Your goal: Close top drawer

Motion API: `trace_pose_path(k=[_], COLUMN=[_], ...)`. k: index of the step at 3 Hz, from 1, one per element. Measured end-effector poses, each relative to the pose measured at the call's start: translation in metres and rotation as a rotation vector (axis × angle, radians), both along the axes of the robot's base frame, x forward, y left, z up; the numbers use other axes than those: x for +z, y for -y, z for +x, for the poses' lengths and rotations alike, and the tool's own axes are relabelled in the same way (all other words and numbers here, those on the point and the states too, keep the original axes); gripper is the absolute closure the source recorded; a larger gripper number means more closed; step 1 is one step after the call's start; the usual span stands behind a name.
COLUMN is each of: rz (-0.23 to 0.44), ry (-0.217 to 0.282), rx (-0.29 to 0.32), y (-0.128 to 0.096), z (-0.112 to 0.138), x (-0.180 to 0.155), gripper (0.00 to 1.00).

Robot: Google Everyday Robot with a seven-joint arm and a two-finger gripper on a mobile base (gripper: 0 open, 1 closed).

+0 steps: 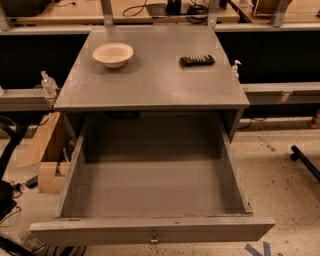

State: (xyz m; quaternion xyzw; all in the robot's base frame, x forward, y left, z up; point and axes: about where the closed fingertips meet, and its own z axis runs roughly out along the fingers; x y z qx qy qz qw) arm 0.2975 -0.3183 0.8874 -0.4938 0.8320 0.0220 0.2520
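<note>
The top drawer (152, 190) is a wide, deep grey box pulled fully out of the grey cabinet (150, 85) toward the camera. It is empty inside. Its long flat front panel (150, 231) runs along the bottom of the view, with a small metal knob (154, 238) at its centre. The gripper is not in view.
A cream bowl (113, 54) and a black remote-like object (198, 60) lie on the cabinet top. Cardboard boxes (46, 150) stand on the floor at the left. A black chair leg (305, 162) is at the right. A workbench (150, 12) runs behind.
</note>
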Motion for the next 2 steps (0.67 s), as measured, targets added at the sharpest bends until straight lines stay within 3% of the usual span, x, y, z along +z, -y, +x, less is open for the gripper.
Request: trace_pose_path(k=[1,2], rz=[0.035,0.111], ry=[0.016,0.013], rx=[-0.017,-0.024], y=[0.007,0.006], z=[-0.016,-0.026], x=[-0.009,-0.051], gripper=[1.00,1.00])
